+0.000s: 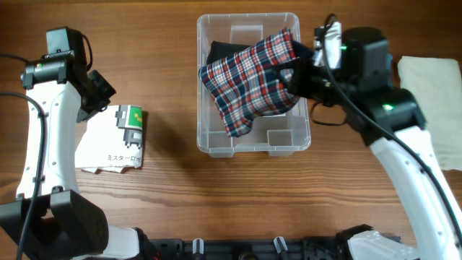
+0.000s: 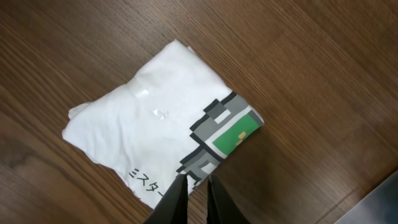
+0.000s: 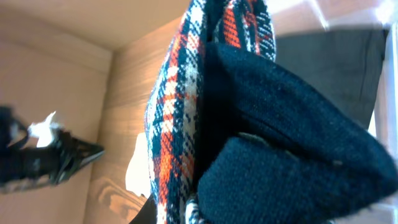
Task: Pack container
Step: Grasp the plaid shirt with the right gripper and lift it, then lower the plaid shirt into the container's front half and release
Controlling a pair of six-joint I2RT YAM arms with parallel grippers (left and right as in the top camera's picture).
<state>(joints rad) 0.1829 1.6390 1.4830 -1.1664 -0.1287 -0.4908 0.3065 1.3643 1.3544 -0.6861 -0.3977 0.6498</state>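
My right gripper (image 1: 296,74) clamps the limp plaid cloth (image 1: 245,87), my left gripper (image 2: 196,198) is closed on nothing, and the container (image 1: 216,144) looks light and stiff, best gripped by its rim.

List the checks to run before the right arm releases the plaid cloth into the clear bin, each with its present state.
1. Right gripper shut on the plaid cloth: ok.
2. Plaid cloth over the container: ok for most of it. Whether its left corner clears the rim: cannot tell.
3. Room inside: ok. A dark garment lies at the far end, and the near end is bare.
4. Left gripper away from the container: ok. It is shut and empty above the white T-shirt.
5. Everything packed: not ok. The white T-shirt and a beige cloth lie on the table.
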